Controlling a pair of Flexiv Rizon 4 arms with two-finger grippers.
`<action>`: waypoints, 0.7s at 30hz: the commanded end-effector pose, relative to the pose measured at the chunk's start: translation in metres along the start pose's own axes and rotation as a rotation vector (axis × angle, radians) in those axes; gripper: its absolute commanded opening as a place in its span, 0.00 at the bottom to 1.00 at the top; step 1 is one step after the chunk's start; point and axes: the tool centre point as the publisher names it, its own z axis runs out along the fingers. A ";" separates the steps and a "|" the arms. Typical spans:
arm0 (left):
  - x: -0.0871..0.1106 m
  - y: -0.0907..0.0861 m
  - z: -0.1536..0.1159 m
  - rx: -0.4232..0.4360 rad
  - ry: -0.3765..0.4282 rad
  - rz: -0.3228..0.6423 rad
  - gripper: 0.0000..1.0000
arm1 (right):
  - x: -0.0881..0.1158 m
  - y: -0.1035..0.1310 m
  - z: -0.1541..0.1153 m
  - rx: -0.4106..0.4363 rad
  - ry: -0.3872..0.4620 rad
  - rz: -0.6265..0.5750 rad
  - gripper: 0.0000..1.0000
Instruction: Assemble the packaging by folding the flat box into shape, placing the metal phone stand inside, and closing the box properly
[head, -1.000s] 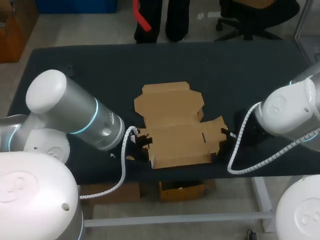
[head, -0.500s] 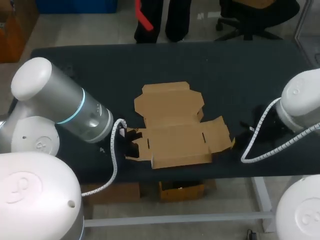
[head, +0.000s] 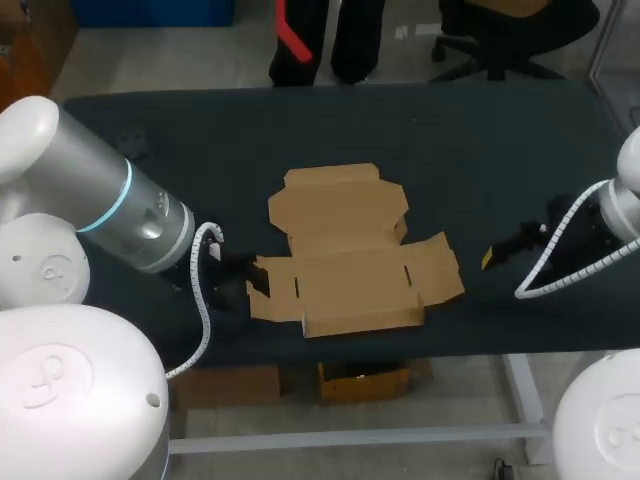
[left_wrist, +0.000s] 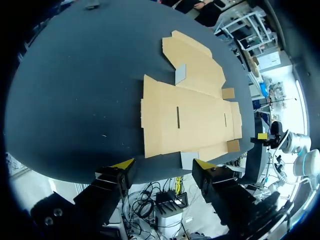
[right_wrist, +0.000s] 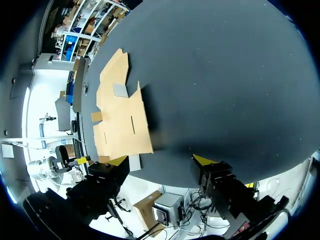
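Both arms have backed away from the flat box (head: 345, 260), unfolded near the front edge of the table (head: 480, 140), with left gripper (left_wrist: 164, 164) and right gripper (right_wrist: 161, 160) open-fingered (and empty); it looks like light, bendy card, probably best pinched at a side flap (head: 440, 270).

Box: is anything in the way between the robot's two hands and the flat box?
No, nothing visible. The left gripper's fingertip is still over the box's left flap, and only bare table lies between the right gripper and the box. Both grippers are open, one at each end of it, not touching it.
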 end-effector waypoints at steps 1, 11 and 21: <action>-0.004 0.000 -0.016 -0.009 0.001 0.012 1.00 | -0.002 0.004 -0.017 0.011 0.129 0.004 1.00; -0.016 -0.011 -0.042 0.018 0.014 0.063 1.00 | -0.013 0.023 -0.034 0.016 0.149 0.129 1.00; -0.018 -0.014 -0.044 0.018 0.021 0.055 1.00 | -0.013 0.023 -0.034 0.016 0.149 0.129 1.00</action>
